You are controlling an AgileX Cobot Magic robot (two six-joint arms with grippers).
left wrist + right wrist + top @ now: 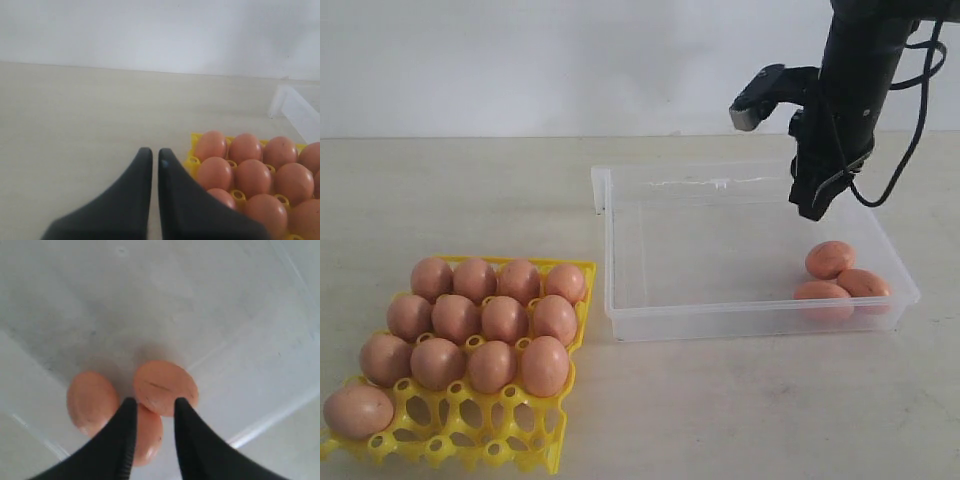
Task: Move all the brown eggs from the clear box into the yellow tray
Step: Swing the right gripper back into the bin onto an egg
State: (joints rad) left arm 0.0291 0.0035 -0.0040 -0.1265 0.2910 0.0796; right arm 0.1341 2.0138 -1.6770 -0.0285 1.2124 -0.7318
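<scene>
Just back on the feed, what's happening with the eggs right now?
The right end effector hangs open and empty over the clear box, above the last three brown eggs, which are clustered in one corner. Thirteen more brown eggs already sit in the yellow tray, filling three rows plus one cup of the nearest row. The left end effector is shut on nothing, over the table beside the tray.

**Crowded corner, open floor**

Under the right end effector (154, 401), three clustered brown eggs (165, 386) crowd the clear box (750, 320) corner; the box floor beyond lies bare. Beside the left end effector (155, 152) stands the egg-laden yellow tray (192, 162); bare tabletop (75, 125) ahead.
</scene>
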